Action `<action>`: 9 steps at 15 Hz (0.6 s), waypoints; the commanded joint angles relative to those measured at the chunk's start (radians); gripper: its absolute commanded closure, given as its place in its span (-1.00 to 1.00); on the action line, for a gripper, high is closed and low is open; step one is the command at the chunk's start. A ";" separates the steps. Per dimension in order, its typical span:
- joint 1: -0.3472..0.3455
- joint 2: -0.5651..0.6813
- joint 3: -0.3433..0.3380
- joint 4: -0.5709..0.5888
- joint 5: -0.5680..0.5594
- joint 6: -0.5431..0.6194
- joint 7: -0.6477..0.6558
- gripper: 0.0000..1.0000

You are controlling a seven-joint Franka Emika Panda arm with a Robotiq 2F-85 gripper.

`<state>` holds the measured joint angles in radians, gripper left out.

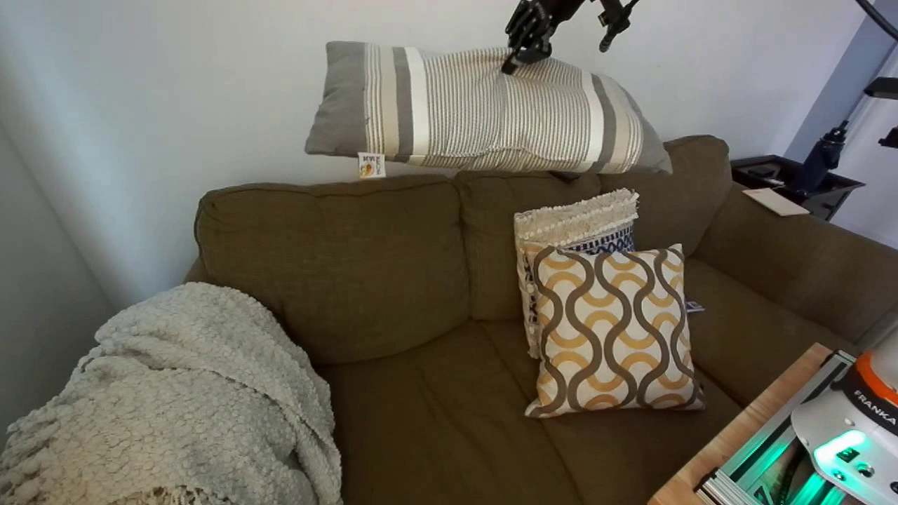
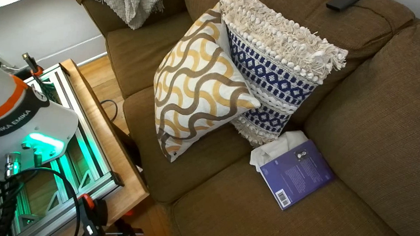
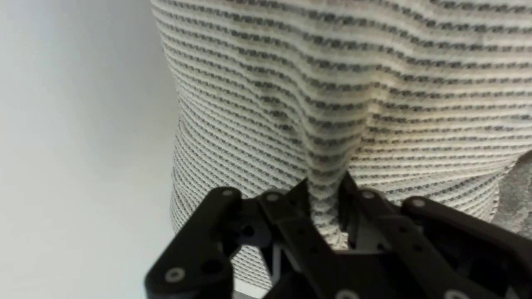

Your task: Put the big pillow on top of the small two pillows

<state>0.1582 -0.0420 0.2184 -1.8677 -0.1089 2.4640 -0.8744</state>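
Robot base stood at left in an exterior view, its black band lettered "FRANKA EMIKA" in pale capitals beside an orange ring. Purple book lay back cover up on the sofa seat, partly over something white; barcode at its near left corner, a small portrait on its far part, print too fine to read. White tag showed at the lower left edge of the big pillow: dark lettering, orange mark, wording not legible.

The big pillow, grey-ended with cream and white stripes, hung lengthwise from the claw, above the sofa's back cushions and before the white wall. Claw was clamped on it: in the wrist view a pinched fold of striped fabric ran between the two fingers, creases spreading from it. In an exterior view the hold sat at the upper edge, a little right of the middle, with the bulk of the pillow below. Whether its lower edge touched the back cushions could not be told.

On the seat, below and nearer than the big pillow's right half, stood the wavy-patterned small pillow, brown and yellow on white, tilted back, with the fringed small pillow, cream with blue woven bands, behind it.
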 commanded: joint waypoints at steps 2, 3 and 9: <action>-0.041 -0.161 -0.094 -0.158 -0.006 0.006 0.051 0.96; -0.052 -0.175 -0.112 -0.179 -0.008 0.010 0.087 0.96; -0.047 -0.141 -0.142 -0.173 -0.006 -0.002 0.114 0.96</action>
<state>0.0971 -0.1836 0.0882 -2.0426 -0.1087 2.4647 -0.7654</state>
